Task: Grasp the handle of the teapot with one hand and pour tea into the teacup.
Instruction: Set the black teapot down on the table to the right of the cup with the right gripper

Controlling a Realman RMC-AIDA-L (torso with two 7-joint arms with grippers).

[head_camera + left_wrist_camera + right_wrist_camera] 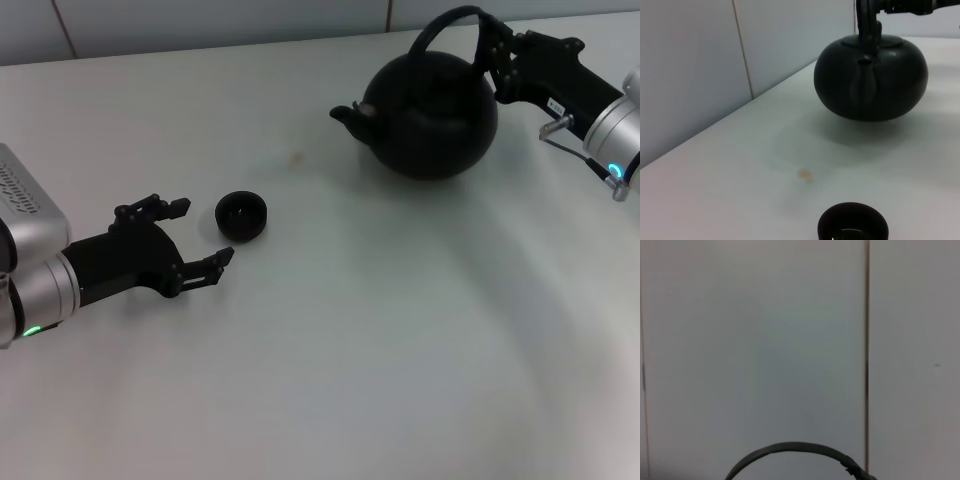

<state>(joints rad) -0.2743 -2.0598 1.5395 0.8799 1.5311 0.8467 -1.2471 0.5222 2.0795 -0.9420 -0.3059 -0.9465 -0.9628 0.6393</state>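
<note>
Teapot (pixel 430 115): large, squat, round, matte black, with a short stubby spout (pixel 349 114) pointing toward the robot's left. Seems lifted just clear of the desk (pixel 350 350) in the left wrist view, a soft shadow beneath its rounded base. Located far right of the desk, near the tiled wall (pixel 715 60).

Handle (pixel 450 25): thin flat black band arching high over the lid; seen as a narrow dark curve against pale tiles in the right wrist view (pixel 790 450).

Right gripper (pixel 497 58): black, reaching in from the right, jaws clenched on the handle where it comes down on the side away from the spout.

Teacup (pixel 241 216): tiny, low, round, black, no handle, bowl-like, matte outside with a faint gleam inside the rim (pixel 852 225). Standing upright on the desk, left of centre, well apart from the teapot.

Left gripper (pixel 196 235): black fingers on a silver wrist, low over the desk just beside the teacup, jaws released and spread wide, not touching the cup.

Desk: smooth, pale, off-white, slightly glossy; one small tan stain (pixel 805 174) between teacup and teapot. Wall: pale flat tiles with dark grout lines.
</note>
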